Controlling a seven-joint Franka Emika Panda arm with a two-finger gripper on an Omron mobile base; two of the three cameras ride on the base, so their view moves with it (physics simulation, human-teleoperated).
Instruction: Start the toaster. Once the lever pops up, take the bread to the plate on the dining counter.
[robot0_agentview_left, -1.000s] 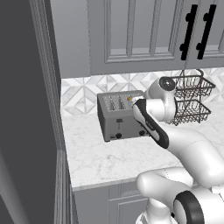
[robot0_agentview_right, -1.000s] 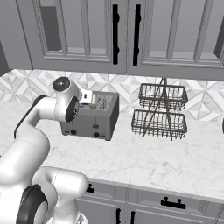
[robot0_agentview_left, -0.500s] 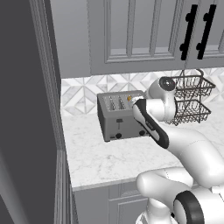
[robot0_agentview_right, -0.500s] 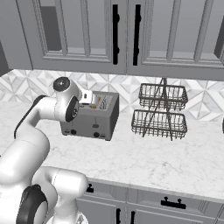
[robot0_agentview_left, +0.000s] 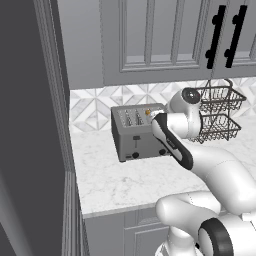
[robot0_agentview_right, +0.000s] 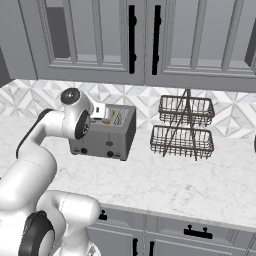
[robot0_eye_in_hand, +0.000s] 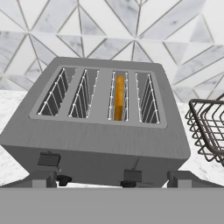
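**Spotter:** Hovering again? Anything new this last second?

**Me:** Nothing. My arm hasn't budged and my claw (robot0_agentview_right: 107, 114) is still spread as wide as it goes, gripping nothing, poised just above the toaster (robot0_eye_in_hand: 100, 127). The bread (robot0_eye_in_hand: 118, 98) hasn't risen either. It sits deep in the third slot from the left, as my hand camera sees it.

**Spotter:** So what does that mean for the job?

**Me:** My guess is that I'm waiting on the toaster. I can't tell from here whether the right-hand lever (robot0_eye_in_hand: 132, 176) is down or up, so lifting the slice looks premature.

**Spotter:** Describe what you'll be handling.

**Me:** It's a thin slice, seen edge-on, orange-tan, between fine wire guards. The toaster is a boxy brushed-grey metal body, smooth, with black levers. It stands on the veined marble worktop (robot0_agentview_left: 120, 180), with a dark wire basket rack (robot0_agentview_right: 182, 127) just beside it. That narrow slot will want a careful pinch.
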